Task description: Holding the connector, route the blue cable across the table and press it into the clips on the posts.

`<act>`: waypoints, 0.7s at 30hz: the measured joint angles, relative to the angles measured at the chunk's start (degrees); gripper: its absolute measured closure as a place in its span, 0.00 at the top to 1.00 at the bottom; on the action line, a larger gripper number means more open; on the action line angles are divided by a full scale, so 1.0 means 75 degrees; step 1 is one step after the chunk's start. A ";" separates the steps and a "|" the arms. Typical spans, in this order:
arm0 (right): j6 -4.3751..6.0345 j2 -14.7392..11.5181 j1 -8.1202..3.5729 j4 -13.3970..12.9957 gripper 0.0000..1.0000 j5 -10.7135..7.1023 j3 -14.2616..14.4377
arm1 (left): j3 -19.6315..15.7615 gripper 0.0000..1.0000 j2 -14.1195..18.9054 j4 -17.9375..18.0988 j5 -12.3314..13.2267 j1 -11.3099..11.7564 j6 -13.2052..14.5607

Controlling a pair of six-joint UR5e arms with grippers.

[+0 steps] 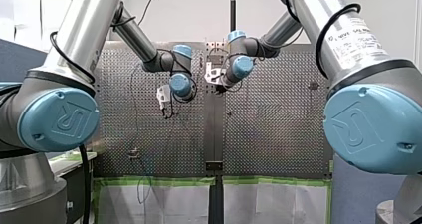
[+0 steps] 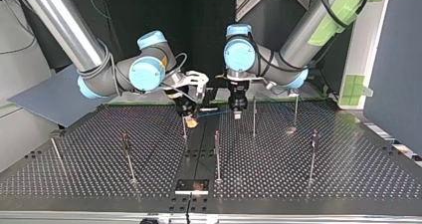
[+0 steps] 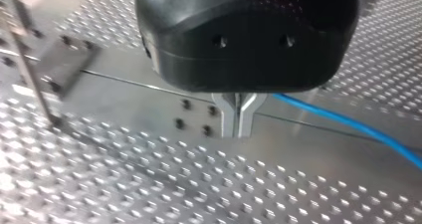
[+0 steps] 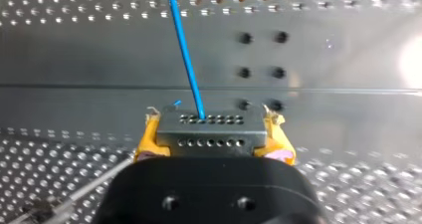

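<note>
Running taut from my right hand (image 2: 191, 122) to my left hand (image 2: 238, 115): blue cable (image 2: 214, 113), top view. Left wrist view: metal fingers (image 3: 229, 117) pinched shut, apparently on cable, to steer it. Right wrist view: yellow pads (image 4: 149, 142) clamp the connector (image 4: 209, 132), anchoring the cable leaving its face.

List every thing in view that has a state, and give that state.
right gripper: shut on connector.
left gripper: shut on blue cable, it seems.
blue cable: stretched between both grippers, clipped nowhere.
posts: upright, no cable in them.
</note>
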 joint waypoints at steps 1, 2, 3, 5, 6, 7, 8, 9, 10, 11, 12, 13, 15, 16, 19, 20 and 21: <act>0.0002 -0.0078 0.0000 0.0006 0.00 -0.0002 0.0031 | 0.0000 0.00 0.0099 -0.0025 0.0001 -0.0011 -0.0001; 0.0004 -0.0184 0.0001 0.0013 0.00 -0.0004 0.0067 | 0.0000 0.00 0.0175 -0.0050 0.0001 -0.0019 0.0001; 0.0007 -0.0264 0.0001 0.0017 0.00 -0.0005 0.0090 | 0.0000 0.00 0.0251 -0.0086 0.0002 -0.0028 0.0005; 0.0018 -0.0440 0.0001 0.0026 0.00 -0.0005 0.0131 | 0.0000 0.00 0.0435 -0.0201 -0.0003 -0.0051 0.0022; 0.0023 -0.0513 -0.0002 0.0030 0.00 0.0000 0.0142 | 0.0000 0.00 0.0514 -0.0256 -0.0007 -0.0061 0.0032; 0.0028 -0.0584 -0.0010 0.0038 0.00 -0.0001 0.0149 | -0.0002 0.00 0.0615 -0.0321 -0.0017 -0.0072 0.0044; 0.0033 -0.0672 -0.0011 0.0062 0.00 -0.0008 0.0157 | -0.0002 0.00 0.0687 -0.0351 -0.0013 -0.0084 0.0052; 0.0037 -0.0734 -0.0009 0.0084 0.00 -0.0012 0.0162 | -0.0003 0.00 0.0756 -0.0380 -0.0010 -0.0101 0.0058; 0.0039 -0.0796 -0.0008 0.0107 0.00 -0.0013 0.0164 | -0.0002 0.00 0.0852 -0.0411 -0.0009 -0.0124 0.0064; 0.0041 -0.0885 -0.0006 0.0139 0.00 -0.0014 0.0166 | -0.0002 0.00 0.0926 -0.0430 -0.0010 -0.0142 0.0065; 0.0043 -0.0955 -0.0002 0.0162 0.00 -0.0015 0.0166 | -0.0002 0.00 0.1002 -0.0444 -0.0009 -0.0159 0.0065; 0.0043 -0.1028 0.0000 0.0183 0.00 -0.0016 0.0167 | -0.0002 0.00 0.1105 -0.0453 -0.0009 -0.0175 0.0063; 0.0044 -0.1180 -0.0001 0.0217 0.00 -0.0016 0.0168 | -0.0001 0.00 0.1262 -0.0452 -0.0003 -0.0193 0.0059; 0.0045 -0.1229 -0.0001 0.0226 0.00 -0.0016 0.0168 | -0.0001 0.00 0.1367 -0.0449 0.0002 -0.0199 0.0057; 0.0045 -0.1339 0.0006 0.0240 0.00 -0.0013 0.0169 | -0.0001 0.00 0.1594 -0.0428 0.0021 -0.0194 0.0050; 0.0045 -0.1368 0.0006 0.0242 0.00 -0.0011 0.0169 | -0.0001 0.00 0.1638 -0.0415 0.0032 -0.0188 0.0047; 0.0045 -0.1384 0.0005 0.0242 0.00 -0.0011 0.0169 | -0.0001 0.00 0.1669 -0.0397 0.0046 -0.0182 0.0046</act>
